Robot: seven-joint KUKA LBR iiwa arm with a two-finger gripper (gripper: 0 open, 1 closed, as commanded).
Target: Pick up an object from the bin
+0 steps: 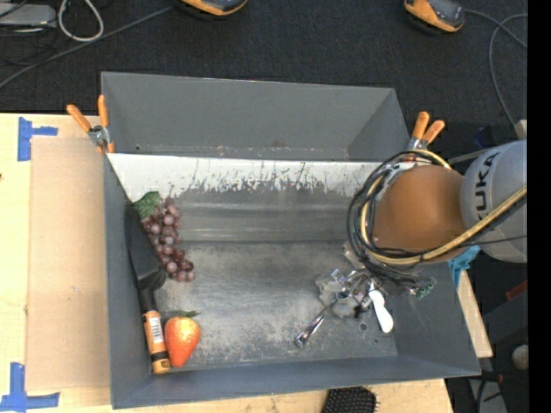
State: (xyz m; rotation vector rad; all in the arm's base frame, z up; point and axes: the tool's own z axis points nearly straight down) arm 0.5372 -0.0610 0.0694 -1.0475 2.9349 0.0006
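**Gripper low at the bin's right, the pickings all on the left**

The gripper (349, 298) sits low over the floor in the right front part of the bin (258, 144). It is a tangle of metal under the arm's orange cover, and I cannot tell whether it is spread or pressed together. Nothing can be made out in its grasp. A thin metal piece (310, 327) juts from it toward the front wall; I cannot tell whether this is part of the robot or a loose thing.

The things to pick lie well apart from it, along the left wall. The grapes (168, 241) lie midway, with a black tool (140, 269) beside them. In the front left corner a strawberry (182, 339) touches the tool's orange handle (155, 341).

The strawberry looks the easiest. It is probably light, stiff and smooth, so a pinch across its widest part should hold, while the tapered tip could slip. The grapes are likely knobbly and floppy and are best gripped across the middle of the bunch. The tool lies tight against the wall, which leaves little room.
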